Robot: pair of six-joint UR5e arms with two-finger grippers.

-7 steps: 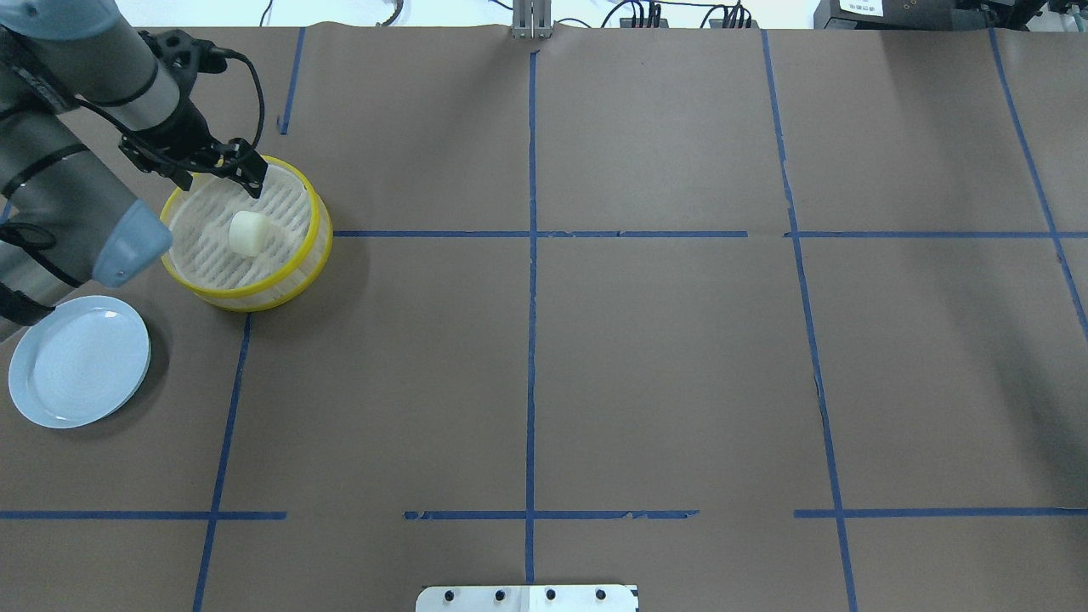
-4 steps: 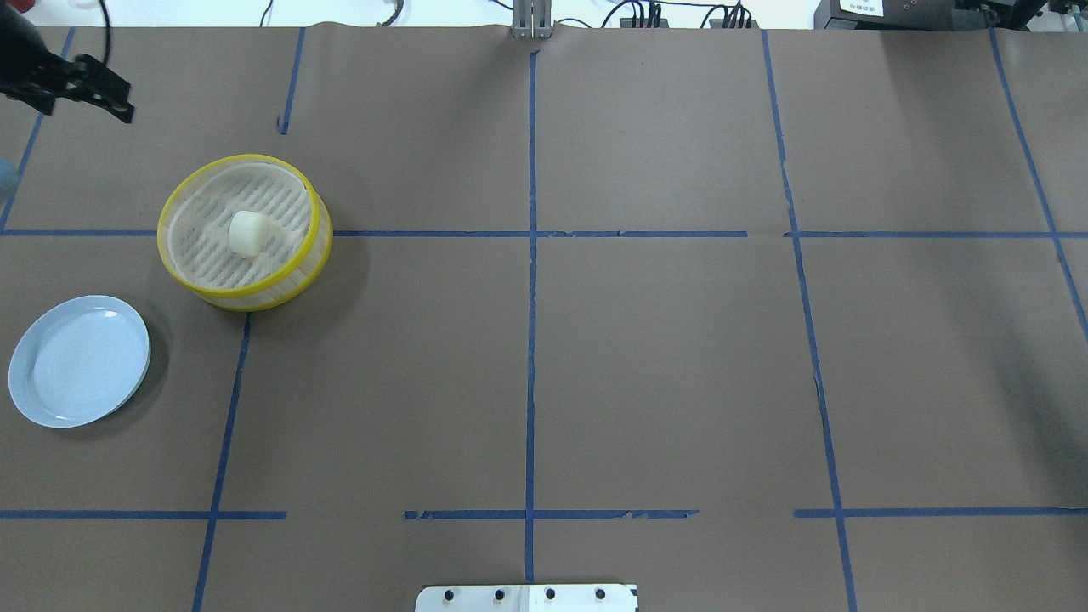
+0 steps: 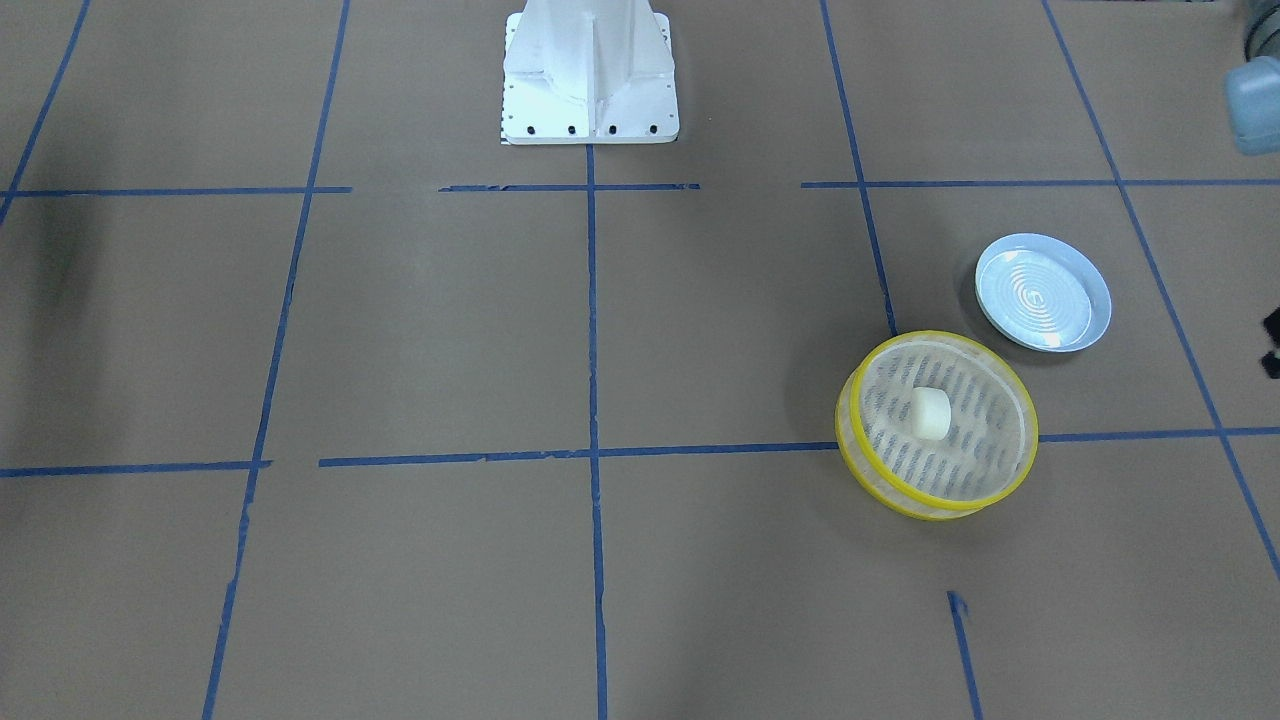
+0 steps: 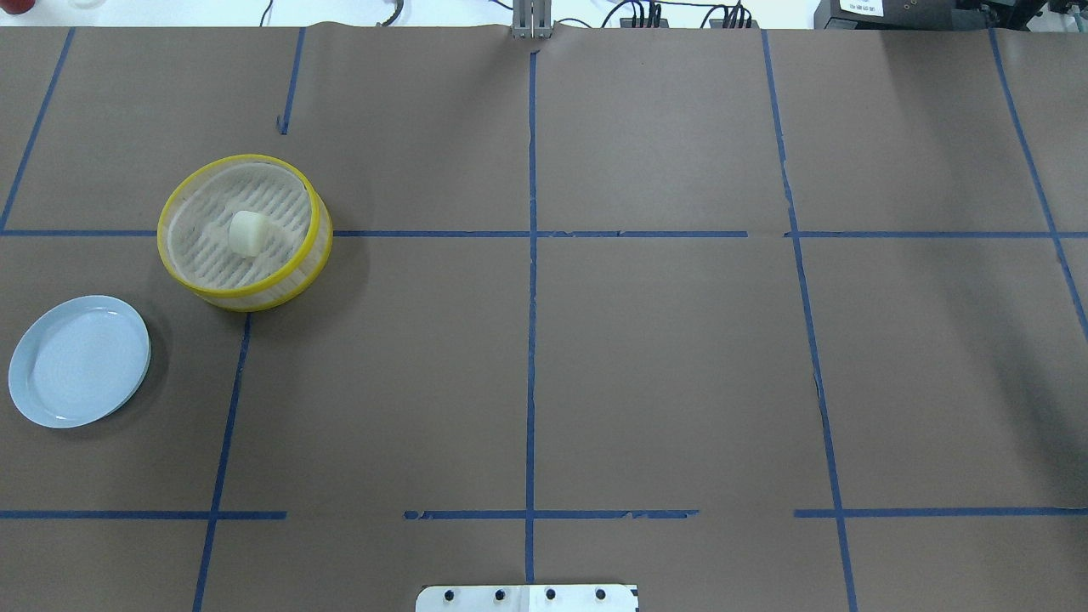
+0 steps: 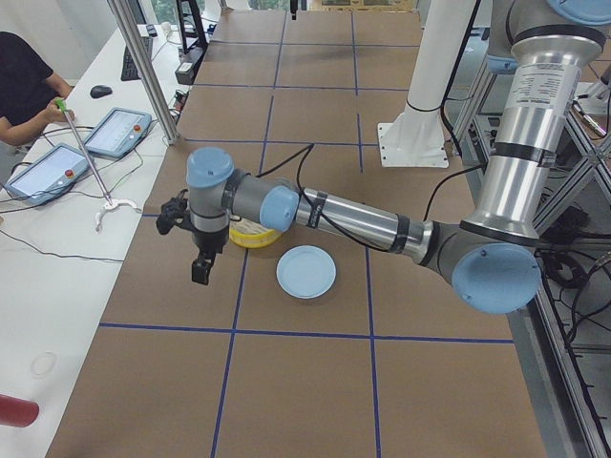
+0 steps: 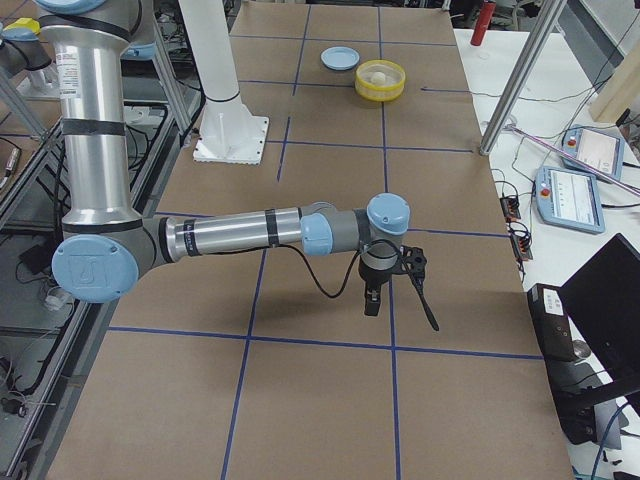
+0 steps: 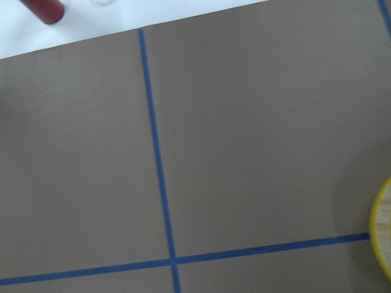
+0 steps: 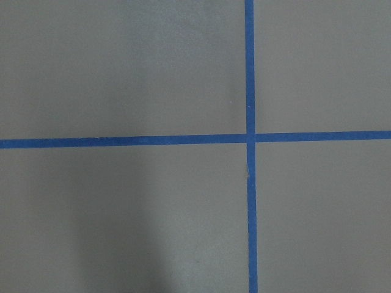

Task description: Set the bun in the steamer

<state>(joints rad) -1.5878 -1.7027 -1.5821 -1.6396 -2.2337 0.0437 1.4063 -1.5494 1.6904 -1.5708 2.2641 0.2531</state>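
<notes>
The cream-white bun (image 4: 248, 233) lies on the mesh floor of the yellow-rimmed steamer (image 4: 316, 223), near its middle; nothing holds it. Both show in the front view, the bun (image 3: 930, 412) inside the steamer (image 3: 850, 440). My left gripper (image 5: 200, 270) hangs above the table, away from the steamer (image 5: 250, 236). In the front view only a dark bit of it and a pale blue part of the arm show at the right edge; it is open and empty. My right gripper (image 6: 372, 300) hangs far from the steamer (image 6: 381, 80); I cannot tell whether it is open or shut.
A pale blue plate (image 4: 78, 360) lies beside the steamer, also in the front view (image 3: 1043, 292). The robot's white base (image 3: 590, 70) stands at the table's edge. Blue tape lines cross the brown paper. Operators' tablets sit on side benches.
My left gripper has drawn away from above the steamer, moving left and out of the overhead view. The bun stays in the steamer.
</notes>
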